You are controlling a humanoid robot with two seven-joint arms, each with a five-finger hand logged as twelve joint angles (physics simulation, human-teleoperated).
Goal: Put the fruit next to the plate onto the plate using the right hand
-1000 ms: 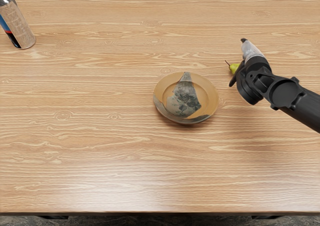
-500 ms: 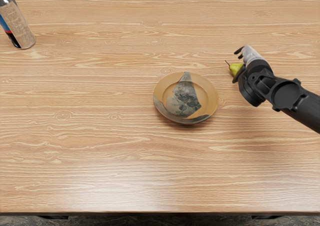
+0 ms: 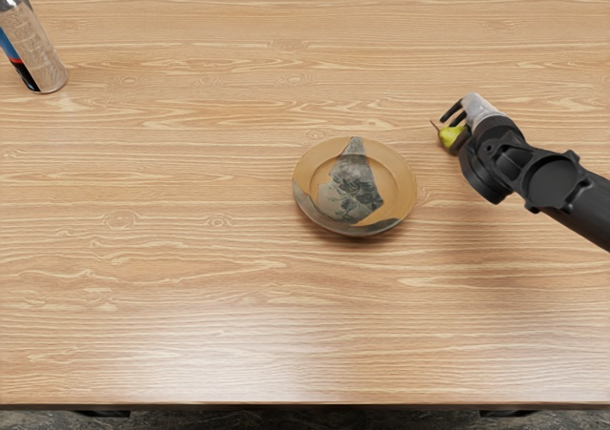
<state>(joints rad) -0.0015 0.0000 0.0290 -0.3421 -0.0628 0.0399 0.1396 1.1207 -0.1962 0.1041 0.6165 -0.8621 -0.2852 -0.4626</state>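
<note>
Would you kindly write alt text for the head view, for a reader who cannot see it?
The robot's right hand, its arm entering from the right edge, is at a small yellow pear on a wooden table, just right of a brown patterned plate. A drinks can stands at the table's far left corner.

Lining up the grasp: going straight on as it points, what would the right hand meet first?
Likely the pear, just ahead of the right hand; whether they already touch is unclear.

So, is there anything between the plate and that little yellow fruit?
No, the head view shows only bare table between the plate and the fruit.
</note>
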